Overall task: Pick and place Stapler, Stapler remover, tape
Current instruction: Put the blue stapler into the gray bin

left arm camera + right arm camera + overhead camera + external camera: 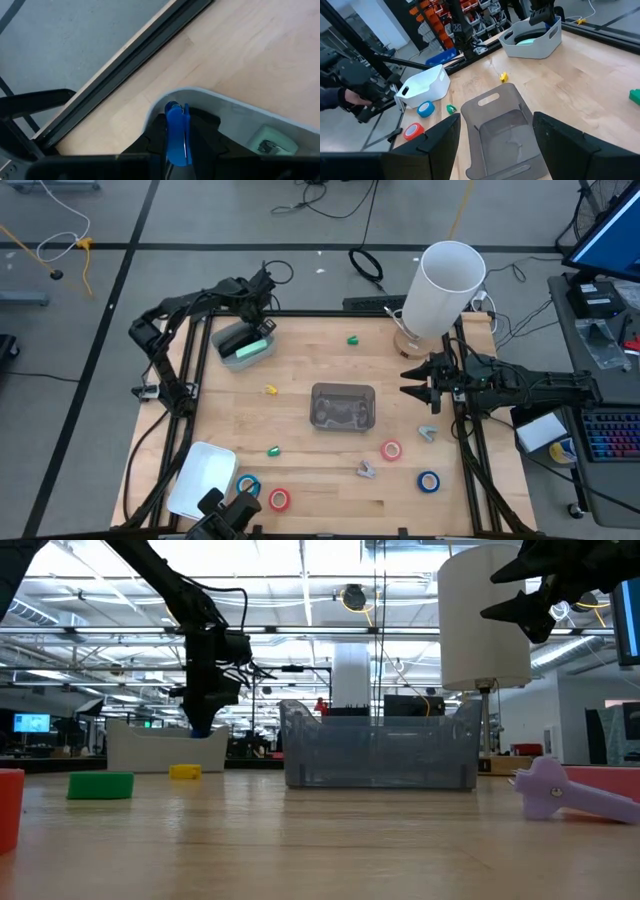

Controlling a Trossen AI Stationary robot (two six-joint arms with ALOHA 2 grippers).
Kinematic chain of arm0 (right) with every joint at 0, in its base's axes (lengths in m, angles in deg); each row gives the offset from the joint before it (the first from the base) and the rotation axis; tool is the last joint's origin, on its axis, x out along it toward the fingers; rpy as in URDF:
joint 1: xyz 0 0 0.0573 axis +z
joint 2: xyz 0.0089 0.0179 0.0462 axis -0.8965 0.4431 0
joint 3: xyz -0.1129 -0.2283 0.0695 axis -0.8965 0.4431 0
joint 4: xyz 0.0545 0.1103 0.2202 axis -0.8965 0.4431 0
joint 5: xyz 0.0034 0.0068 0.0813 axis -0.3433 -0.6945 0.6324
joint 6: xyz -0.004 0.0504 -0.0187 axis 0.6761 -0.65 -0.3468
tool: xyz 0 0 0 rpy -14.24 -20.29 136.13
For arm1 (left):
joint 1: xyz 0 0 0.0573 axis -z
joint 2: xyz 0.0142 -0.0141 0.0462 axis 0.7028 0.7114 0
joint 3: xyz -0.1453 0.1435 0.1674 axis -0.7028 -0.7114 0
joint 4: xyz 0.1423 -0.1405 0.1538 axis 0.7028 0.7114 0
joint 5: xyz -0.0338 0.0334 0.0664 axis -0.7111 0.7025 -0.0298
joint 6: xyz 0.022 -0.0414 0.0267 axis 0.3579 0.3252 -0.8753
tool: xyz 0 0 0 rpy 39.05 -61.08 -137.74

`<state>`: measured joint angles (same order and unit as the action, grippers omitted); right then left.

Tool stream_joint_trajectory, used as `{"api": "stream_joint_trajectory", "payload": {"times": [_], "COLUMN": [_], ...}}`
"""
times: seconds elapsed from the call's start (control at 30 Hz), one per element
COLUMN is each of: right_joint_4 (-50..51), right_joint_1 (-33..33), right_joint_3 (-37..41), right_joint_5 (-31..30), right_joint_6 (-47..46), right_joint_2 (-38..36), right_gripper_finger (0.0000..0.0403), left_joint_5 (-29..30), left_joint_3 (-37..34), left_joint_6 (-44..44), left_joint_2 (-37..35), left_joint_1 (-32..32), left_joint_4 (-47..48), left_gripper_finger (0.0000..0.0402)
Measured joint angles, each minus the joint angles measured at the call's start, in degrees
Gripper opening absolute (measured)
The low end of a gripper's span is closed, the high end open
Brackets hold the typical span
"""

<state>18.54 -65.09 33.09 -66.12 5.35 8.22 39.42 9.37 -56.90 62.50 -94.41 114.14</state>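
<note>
While left fingers [176,135] pinch blue object [176,131] above grey bin [244,352], right fingers [495,145] spread

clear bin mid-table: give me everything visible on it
The clear smoky-grey plastic bin is a rectangular open-top tub with rounded corners, see-through walls and a slot handle cut into an end wall. It stands upright on the wooden table near its centre. Its inside looks empty, though reflections in the overhead view make that uncertain. Nothing touches it; the right hand hovers to one side, open.
</note>
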Motion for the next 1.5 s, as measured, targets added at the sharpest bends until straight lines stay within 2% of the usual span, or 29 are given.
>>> {"api": "stream_joint_trajectory", "payload": {"times": [0.27, 0.63, 1.03, 1.5], "right_joint_4": [0.0, 0.0, 0.0, 0.0], "right_joint_1": [0.0, 0.0, 0.0, 0.0], "right_joint_3": [0.0, 0.0, 0.0, 0.0], "right_joint_5": [0.0, 0.0, 0.0, 0.0], "right_joint_6": [-1.3, -1.3, -1.3, -1.3], "right_joint_2": [0.0, 0.0, 0.0, 0.0], "right_gripper_finger": [0.0242, 0.0242, 0.0242, 0.0242], "left_joint_5": [0.2, 2.1, 1.6, 2.8], "left_joint_3": [0.0, 0.0, 0.0, 0.0], "left_joint_6": [-0.6, -7.6, -8.3, -17.0], "left_joint_2": [0.2, 0.2, 0.2, 0.2], "left_joint_1": [0.0, -0.1, 0.7, 0.7], "left_joint_4": [-0.7, -1.9, -3.1, -3.2], "left_gripper_finger": [0.0054, 0.0054, 0.0054, 0.0054]}}
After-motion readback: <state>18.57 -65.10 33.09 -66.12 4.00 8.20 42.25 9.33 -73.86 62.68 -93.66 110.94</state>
